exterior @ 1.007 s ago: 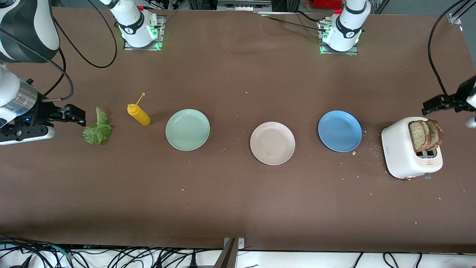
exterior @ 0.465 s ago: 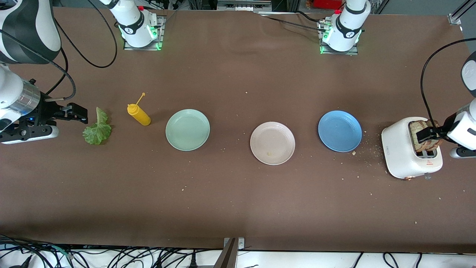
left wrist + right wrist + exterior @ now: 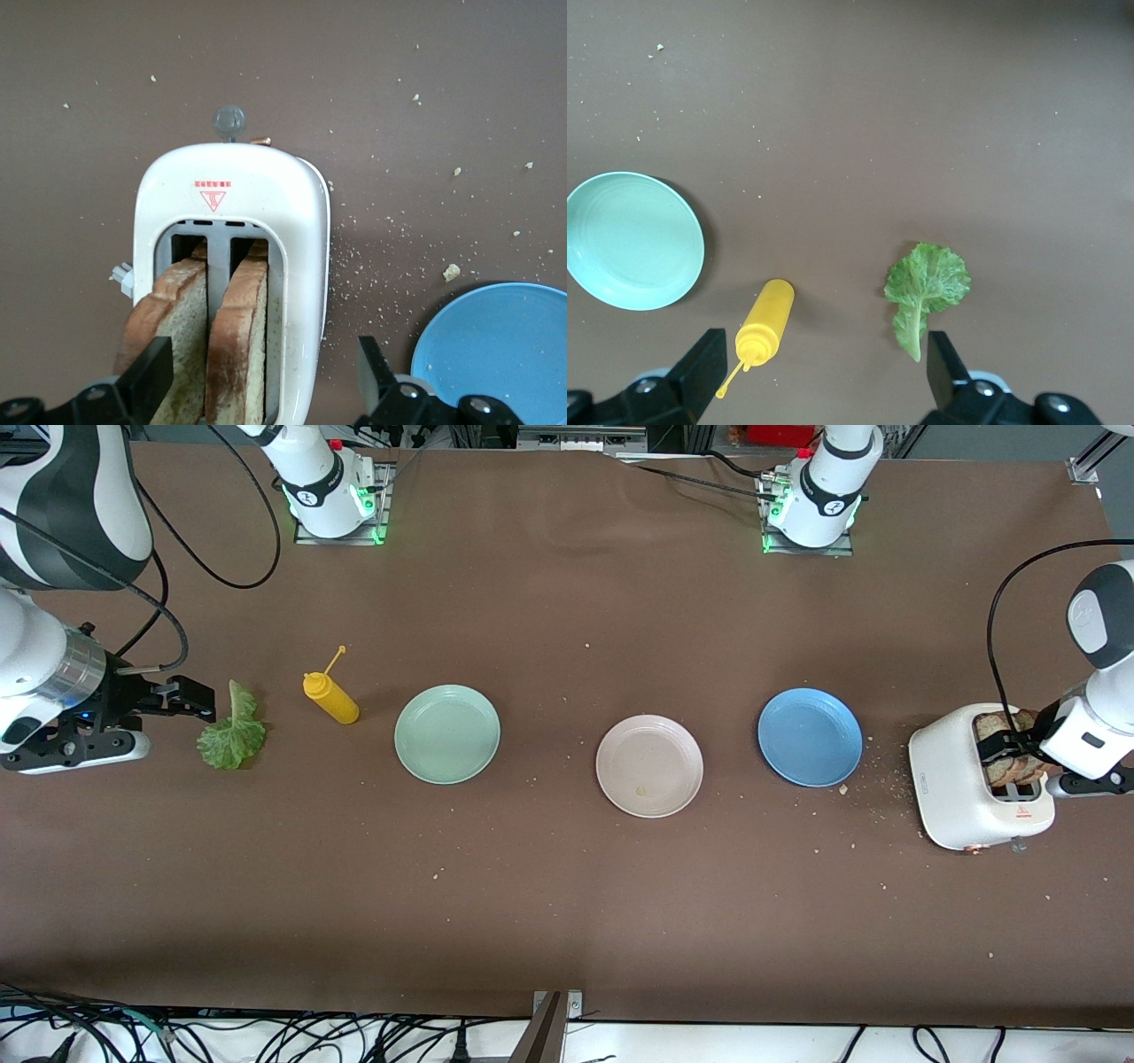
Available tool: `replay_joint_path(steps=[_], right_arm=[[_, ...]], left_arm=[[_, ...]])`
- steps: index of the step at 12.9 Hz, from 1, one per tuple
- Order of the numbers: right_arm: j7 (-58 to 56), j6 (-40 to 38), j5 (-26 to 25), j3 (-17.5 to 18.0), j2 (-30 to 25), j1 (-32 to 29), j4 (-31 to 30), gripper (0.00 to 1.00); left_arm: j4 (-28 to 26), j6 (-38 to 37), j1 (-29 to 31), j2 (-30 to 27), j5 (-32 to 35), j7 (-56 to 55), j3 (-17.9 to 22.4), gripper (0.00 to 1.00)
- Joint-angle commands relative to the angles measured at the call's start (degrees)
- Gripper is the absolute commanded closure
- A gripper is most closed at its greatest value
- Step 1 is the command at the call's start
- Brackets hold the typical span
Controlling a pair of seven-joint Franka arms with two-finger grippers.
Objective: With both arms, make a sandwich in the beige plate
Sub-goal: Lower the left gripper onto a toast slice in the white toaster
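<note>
Two brown bread slices [image 3: 1001, 767] stand upright in the white toaster [image 3: 961, 797] at the left arm's end of the table. My left gripper [image 3: 1015, 745] is open right over them; in the left wrist view its fingers [image 3: 152, 375] straddle both slices [image 3: 237, 345] and one toaster wall [image 3: 306, 266]. The lettuce leaf [image 3: 232, 732] lies flat on the table at the right arm's end. My right gripper [image 3: 193, 698] is open just beside it, high over the table, empty; the leaf [image 3: 926, 283] shows in the right wrist view. The beige plate [image 3: 649, 765] sits mid-table, empty but for a crumb.
A mint-green plate [image 3: 447, 734] and a blue plate [image 3: 810, 737] flank the beige plate. A yellow squeeze bottle [image 3: 330, 697] lies between the lettuce and the mint-green plate. Crumbs are scattered between the blue plate and the toaster.
My left gripper has come down from above the table's end onto the toaster, around the bread. My right gripper has crept a little toward the lettuce.
</note>
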Motion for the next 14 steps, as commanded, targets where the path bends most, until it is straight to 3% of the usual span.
replay_joint_path(steps=[1,7,8,10,11,14], right_arm=[[0.04,-0.54,0.61,0.01,-0.47,-0.25,0.62,0.0],[-0.83,-0.72,0.7,-1.31,-2.41,-0.34,0.88,0.0],[-0.75,-0.72,0.87,-1.05,-2.5,-0.34,0.8,0.0],[-0.57,-0.63,0.87,-0.52,-1.8,-0.34,0.71,0.0],[-0.05,-0.72,0.79,-0.26,-1.79,0.09,0.36,0.0],[0.22,-0.37,0.7,-0.26,-1.88,2.12,0.62,0.0]], left_arm=[[-2.67,0.84,0.67,-2.12,1.59,-0.07,-0.66,0.25],[-4.26,-0.12,1.37,-1.85,1.77,-0.51,-0.39,0.41],[-4.26,-0.13,2.24,-1.85,3.77,-0.59,-0.57,0.49],[-4.09,-2.66,2.16,-1.94,4.93,-1.47,-0.57,0.91],[-3.56,-5.02,2.16,-2.12,4.93,-1.91,-0.66,1.0],[-1.81,-8.46,2.16,-2.64,4.93,-2.79,-1.01,1.0]])
